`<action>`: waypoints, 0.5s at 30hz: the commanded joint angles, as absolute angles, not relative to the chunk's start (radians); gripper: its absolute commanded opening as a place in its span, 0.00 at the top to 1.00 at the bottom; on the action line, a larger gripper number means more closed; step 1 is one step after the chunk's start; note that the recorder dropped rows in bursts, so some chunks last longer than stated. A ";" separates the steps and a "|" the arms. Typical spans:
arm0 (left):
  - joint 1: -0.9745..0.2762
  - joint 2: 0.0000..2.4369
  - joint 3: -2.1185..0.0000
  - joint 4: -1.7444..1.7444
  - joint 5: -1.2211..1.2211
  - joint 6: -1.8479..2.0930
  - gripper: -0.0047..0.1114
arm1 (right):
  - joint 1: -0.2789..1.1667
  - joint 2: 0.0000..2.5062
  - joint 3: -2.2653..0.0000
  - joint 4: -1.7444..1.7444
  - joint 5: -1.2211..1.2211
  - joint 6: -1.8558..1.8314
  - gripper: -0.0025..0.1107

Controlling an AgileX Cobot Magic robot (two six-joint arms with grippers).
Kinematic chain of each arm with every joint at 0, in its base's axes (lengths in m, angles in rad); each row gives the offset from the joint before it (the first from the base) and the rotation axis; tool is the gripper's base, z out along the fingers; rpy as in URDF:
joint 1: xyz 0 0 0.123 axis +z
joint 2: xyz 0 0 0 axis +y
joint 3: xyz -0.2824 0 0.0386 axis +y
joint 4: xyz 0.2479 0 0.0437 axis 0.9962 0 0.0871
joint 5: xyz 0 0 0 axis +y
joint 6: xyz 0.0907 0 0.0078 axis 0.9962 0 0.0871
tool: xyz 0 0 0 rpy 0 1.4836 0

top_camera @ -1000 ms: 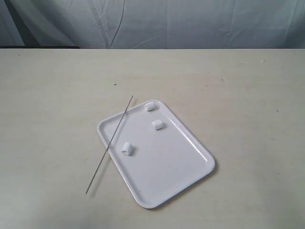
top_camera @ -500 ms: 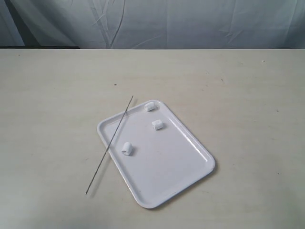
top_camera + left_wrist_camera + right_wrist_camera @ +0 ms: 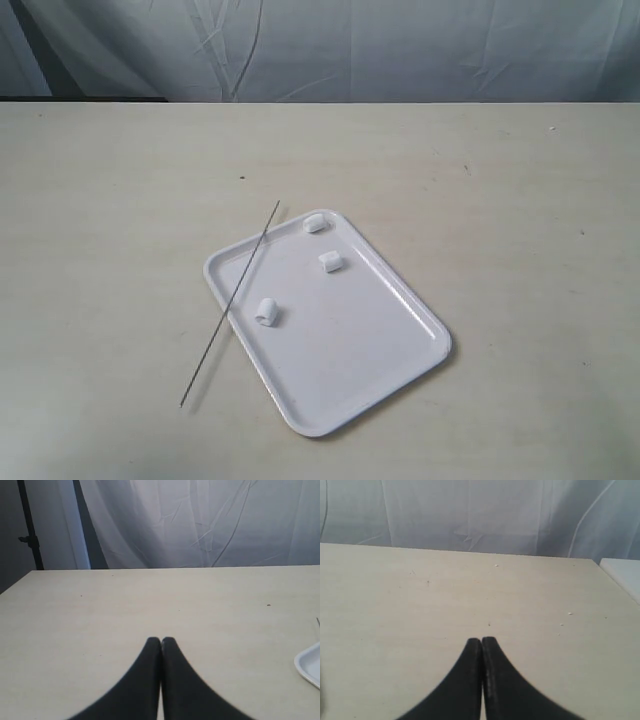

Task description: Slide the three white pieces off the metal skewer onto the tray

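left pincer (image 3: pixel 161 641) was pressed fully closed on nothing, above bare counter (image 3: pixel 120 200), with only a corner of the tray (image 3: pixel 370 350) at the edge of its camera. metal skewer (image 3: pixel 232 300) lay bare, long axis diagonal from the counter's near-left side across the tray's left rim toward its far corner, so the left arm looked nearer; three white pieces (image 3: pixel 265 312) sat loose in the tray's far half, all off the rod. right pincer (image 3: pixel 481 641) was closed too, empty, over bare counter.

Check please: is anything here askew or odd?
The metal skewer lies bare across one corner of the tray, both ends past its rim. The tray sits askew. The three white pieces lie loose on it.
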State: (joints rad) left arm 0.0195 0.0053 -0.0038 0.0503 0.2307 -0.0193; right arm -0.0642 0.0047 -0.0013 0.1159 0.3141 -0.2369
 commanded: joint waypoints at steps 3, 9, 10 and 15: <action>0.020 0.000 0.000 0.054 0.232 -0.024 0.96 | -0.069 0.000 0.000 0.119 0.333 -0.139 0.98; 0.019 0.000 0.000 0.056 0.232 -0.026 0.96 | -0.069 0.000 0.000 0.116 0.333 -0.035 0.98; 0.019 0.000 0.000 0.054 0.232 -0.026 0.96 | -0.069 0.000 0.000 0.116 0.333 -0.056 0.98; 0.019 0.000 0.000 0.054 0.234 -0.070 0.96 | -0.069 0.000 0.000 0.116 0.333 -0.116 0.98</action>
